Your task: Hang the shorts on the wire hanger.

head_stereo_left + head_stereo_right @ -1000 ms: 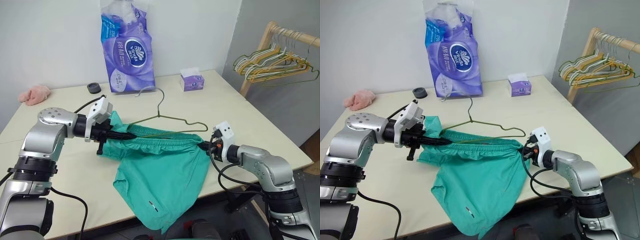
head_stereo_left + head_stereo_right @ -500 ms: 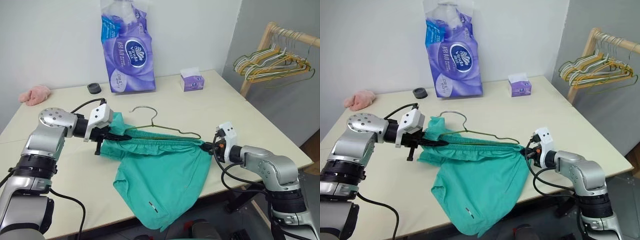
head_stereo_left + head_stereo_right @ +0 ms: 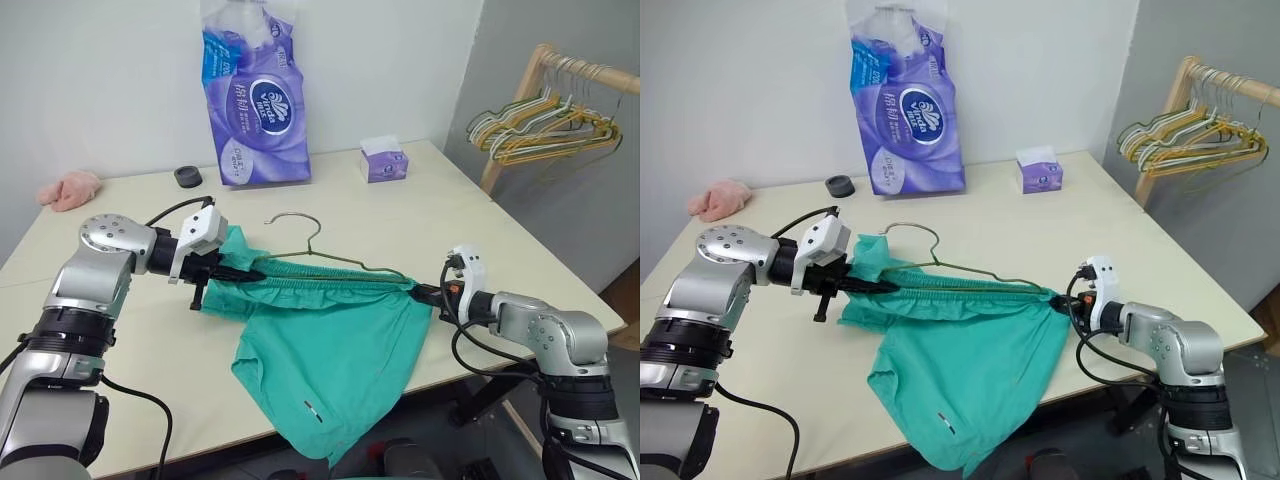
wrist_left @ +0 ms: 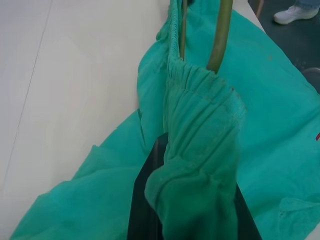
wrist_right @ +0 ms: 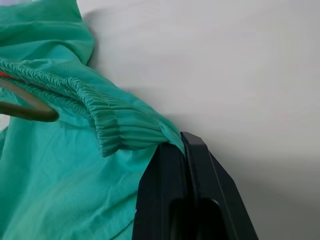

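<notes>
The teal shorts (image 3: 330, 350) are held stretched by the waistband above the cream table (image 3: 450, 215), the left gripper (image 3: 248, 272) being clamped on one end of the elastic and the right gripper (image 3: 425, 291) pinched shut on the other. The olive wire hanger (image 3: 330, 262) is seen along the taut waistband, its hook (image 3: 295, 222) standing up behind it, and in the left wrist view two wire runs are seen entering the gathered fabric. The step in hand is judged to be the drawing of the waistband over the hanger's shoulders. Next, the elastic would probably need to be seated evenly on both shoulders before either grip is eased. How far the wire lies inside the fabric cannot be made out, and the lower leg hangs past the table edge.
</notes>
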`<act>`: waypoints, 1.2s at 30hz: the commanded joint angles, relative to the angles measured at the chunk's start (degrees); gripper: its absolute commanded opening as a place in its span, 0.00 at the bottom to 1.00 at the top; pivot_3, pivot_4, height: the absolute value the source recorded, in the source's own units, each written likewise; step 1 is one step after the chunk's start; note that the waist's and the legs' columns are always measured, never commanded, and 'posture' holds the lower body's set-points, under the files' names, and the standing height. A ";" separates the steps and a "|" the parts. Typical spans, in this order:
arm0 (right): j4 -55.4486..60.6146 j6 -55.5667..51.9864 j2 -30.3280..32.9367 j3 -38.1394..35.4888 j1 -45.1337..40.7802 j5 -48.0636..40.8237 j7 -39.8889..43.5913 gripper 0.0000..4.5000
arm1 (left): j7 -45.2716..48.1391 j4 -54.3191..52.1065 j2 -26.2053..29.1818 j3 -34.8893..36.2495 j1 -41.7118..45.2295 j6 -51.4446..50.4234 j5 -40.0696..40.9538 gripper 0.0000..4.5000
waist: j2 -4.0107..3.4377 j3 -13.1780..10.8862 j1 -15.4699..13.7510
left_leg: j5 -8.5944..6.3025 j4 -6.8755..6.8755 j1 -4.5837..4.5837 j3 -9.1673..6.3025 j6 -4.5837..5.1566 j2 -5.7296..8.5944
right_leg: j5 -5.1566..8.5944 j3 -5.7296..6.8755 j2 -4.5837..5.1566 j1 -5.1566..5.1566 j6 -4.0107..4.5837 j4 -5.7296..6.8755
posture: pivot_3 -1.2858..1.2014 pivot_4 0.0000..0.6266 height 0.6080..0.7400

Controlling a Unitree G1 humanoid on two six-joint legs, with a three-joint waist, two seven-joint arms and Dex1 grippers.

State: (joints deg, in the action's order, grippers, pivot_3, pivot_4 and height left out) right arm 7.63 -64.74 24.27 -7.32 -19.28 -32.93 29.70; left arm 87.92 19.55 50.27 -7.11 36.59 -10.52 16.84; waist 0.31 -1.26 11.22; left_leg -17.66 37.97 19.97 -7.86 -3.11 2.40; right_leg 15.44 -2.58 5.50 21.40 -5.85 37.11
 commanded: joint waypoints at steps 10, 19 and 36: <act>6.41 -1.31 3.12 -2.58 0.51 0.48 -2.88 0.01 | -1.95 4.57 2.94 0.12 0.91 6.50 -5.84 0.00 | -0.01 -0.01 0.01 | 0.00 0.00 0.01 0.00 0.00 0.00 | 0.00 0.00 0.00 0.01 0.00 -0.01 | 0.43 0.00 1.00; 13.34 -0.78 10.11 1.86 1.53 0.51 0.34 0.01 | -8.84 11.29 1.30 -0.37 3.74 11.88 -10.40 0.00 | 0.00 0.00 -0.12 | 0.00 0.02 0.01 -0.02 0.00 0.01 | 0.00 0.02 0.03 -0.01 -0.01 -0.03 | 0.43 0.00 1.00; 16.23 14.51 19.41 25.82 -15.36 15.85 6.92 0.01 | -22.60 0.79 -8.48 -3.87 2.60 10.67 -18.00 0.00 | 0.00 -0.02 0.07 | 0.00 0.01 0.02 0.00 0.00 0.01 | 0.01 0.03 0.04 -0.01 -0.03 -0.09 | 0.42 0.00 1.00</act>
State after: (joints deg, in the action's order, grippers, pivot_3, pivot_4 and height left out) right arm 24.07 -51.94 44.36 17.90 -32.76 -18.92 36.29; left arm 66.82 22.60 42.12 -11.55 38.77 0.88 -0.92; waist 0.31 -1.28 11.28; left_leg -17.65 37.98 20.00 -7.86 -3.11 2.39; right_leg 15.45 -2.54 5.53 21.39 -5.87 37.03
